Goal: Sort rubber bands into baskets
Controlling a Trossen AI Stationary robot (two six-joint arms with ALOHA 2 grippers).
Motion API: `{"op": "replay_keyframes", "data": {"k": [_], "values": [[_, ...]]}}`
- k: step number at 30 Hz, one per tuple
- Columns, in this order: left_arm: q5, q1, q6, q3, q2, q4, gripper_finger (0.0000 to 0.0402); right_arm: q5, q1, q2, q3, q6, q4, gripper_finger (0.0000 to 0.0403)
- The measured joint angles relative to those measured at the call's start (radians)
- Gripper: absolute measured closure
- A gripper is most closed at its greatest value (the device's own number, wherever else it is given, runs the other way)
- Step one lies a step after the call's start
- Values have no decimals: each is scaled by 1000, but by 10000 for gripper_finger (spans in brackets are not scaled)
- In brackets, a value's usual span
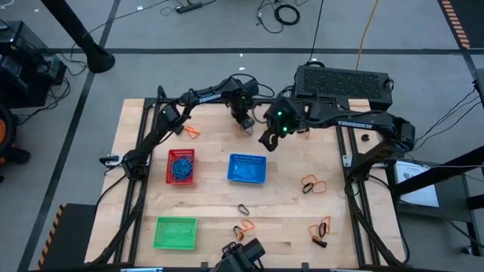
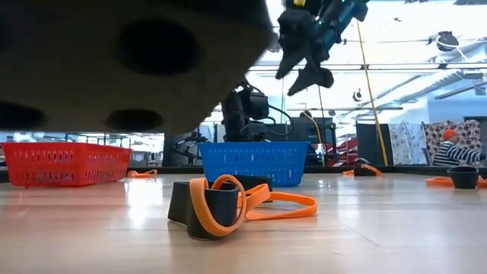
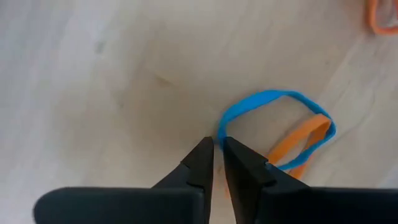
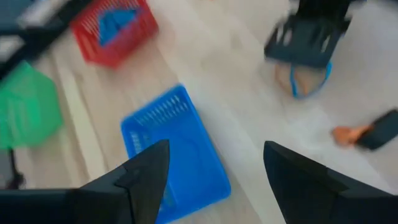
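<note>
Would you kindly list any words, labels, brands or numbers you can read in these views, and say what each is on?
None can be read.
Right arm: pale lettering along its link, too small to read.
Baskets, red, blue and green: no text shows.
Table: no text shows.

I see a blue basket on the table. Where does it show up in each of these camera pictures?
High view: blue basket at the table's middle, right of the red basket.
Low view: blue basket mid-picture, far across the table, red basket to its left.
Left wrist view: not in it.
Right wrist view: blue basket low in the picture's middle, red basket above it.
Shared landmark: the red basket.
</note>
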Motion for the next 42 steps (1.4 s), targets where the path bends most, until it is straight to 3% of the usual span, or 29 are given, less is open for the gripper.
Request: {"op": "replay_keyframes", "data": {"k": [11,14,22,32,42], "values": [[3,-3,11,0,0,-12,364,1,-3,-161,0,54,36,151],[9,-4,33,0,0,-41,389,2,-2,-195,0,60,46,151],[36,7,52,-1,-24,-110,399,8,-2,-221,0,49,43,151],[81,4,153,-1,-186,-182,400,10,-2,-218,0,25,44,151],[90,-25,157,-1,-391,-292,401,10,-2,-218,0,-8,44,151]]}}
